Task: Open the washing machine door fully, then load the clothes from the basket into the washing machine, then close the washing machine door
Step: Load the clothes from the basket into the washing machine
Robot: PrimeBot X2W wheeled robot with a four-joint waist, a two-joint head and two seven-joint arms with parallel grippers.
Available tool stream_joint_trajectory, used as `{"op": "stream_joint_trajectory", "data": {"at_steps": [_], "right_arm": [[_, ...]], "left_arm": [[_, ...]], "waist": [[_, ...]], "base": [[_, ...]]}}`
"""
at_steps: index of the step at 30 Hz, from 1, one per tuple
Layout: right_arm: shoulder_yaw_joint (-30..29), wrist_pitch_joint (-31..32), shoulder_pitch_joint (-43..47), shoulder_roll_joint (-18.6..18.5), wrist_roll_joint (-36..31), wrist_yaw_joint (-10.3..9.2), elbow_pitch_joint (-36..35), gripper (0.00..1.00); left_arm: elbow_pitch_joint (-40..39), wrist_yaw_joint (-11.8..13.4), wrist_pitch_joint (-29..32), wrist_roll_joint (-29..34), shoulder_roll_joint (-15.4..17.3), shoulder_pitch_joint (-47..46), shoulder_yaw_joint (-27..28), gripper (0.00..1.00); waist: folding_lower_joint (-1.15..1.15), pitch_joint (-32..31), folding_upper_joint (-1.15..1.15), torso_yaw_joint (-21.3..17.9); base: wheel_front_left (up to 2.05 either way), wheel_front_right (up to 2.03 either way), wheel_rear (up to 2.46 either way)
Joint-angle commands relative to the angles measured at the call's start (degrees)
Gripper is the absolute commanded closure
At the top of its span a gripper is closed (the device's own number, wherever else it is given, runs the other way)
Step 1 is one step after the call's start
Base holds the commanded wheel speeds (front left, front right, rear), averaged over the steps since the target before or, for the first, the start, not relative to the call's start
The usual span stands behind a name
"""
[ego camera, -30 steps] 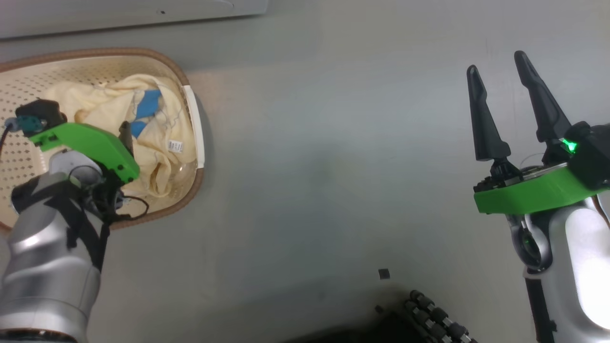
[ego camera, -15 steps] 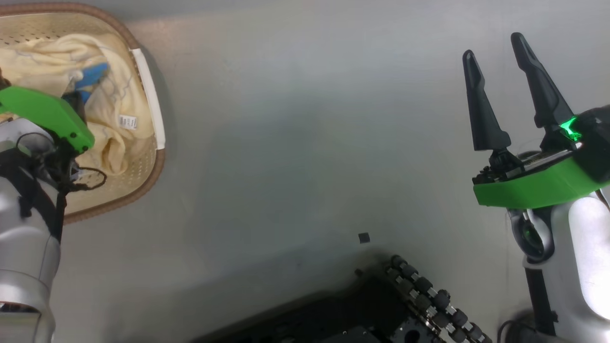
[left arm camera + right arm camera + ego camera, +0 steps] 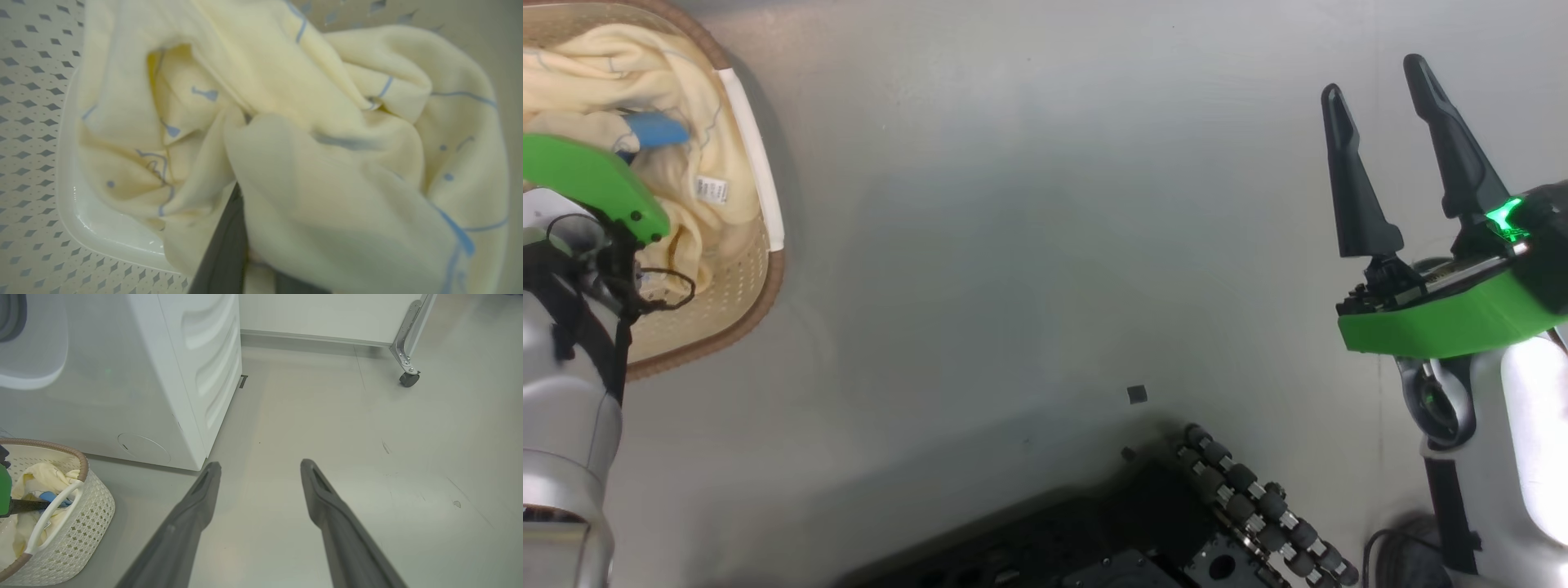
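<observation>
Two claws I ran: left claw (image 3: 242,222) pinched clothes (image 3: 327,183), basket (image 3: 24,122) around it; right claw (image 3: 260,467) stood wide, floor (image 3: 327,416) beneath it.

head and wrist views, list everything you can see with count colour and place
floor: one, grey, under everything
basket: one, cream with brown rim, on the floor at the robot's left
clothes: one bundle, pale yellow with blue patch, in the basket
washing machine: one, white, next to the basket
castor leg: one, metal with black wheel, far across the floor
dark specks: two, black, on the floor low in the head view
robot base: one, black, bottom of the head view
left tool: one, dark on green mount, closed on the clothes
right tool: one, dark on green mount, open over bare floor
</observation>
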Motion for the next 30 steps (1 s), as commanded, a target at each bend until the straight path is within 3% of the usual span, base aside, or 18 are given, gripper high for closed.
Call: {"op": "stream_joint_trajectory", "data": {"at_steps": [1,16,22,30], "right_arm": [[0.3,-0.5,1.1,-0.5,0.7,0.20,-1.3,0.00],[-1.8,0.5,1.5,-1.1,0.0,0.20,-1.4,0.00],[-3.1,1.1,2.6,-1.1,-0.4,0.20,-1.0,0.00],[-4.3,2.1,4.8,-1.0,-1.2,0.20,-0.6,0.00]], "left_arm": [[-0.2,0.6,-0.7,-0.1,1.8,1.1,0.5,1.00],[0.4,0.0,-10.5,0.7,-0.9,3.5,-1.3,1.00],[-0.1,0.7,-15.7,0.8,-2.4,6.3,-1.6,1.00],[-6.4,2.6,-17.0,1.9,-2.5,11.4,-0.8,1.00]], "waist": [[0.00,-0.4,0.00,0.4],[0.00,-6.4,0.00,5.0],[0.00,-11.4,0.00,6.4],[0.00,-18.0,0.00,7.7]], "base": [[0.00,0.00,0.00],[0.00,0.00,0.00],[0.00,0.00,0.00],[0.00,0.00,0.00]]}}
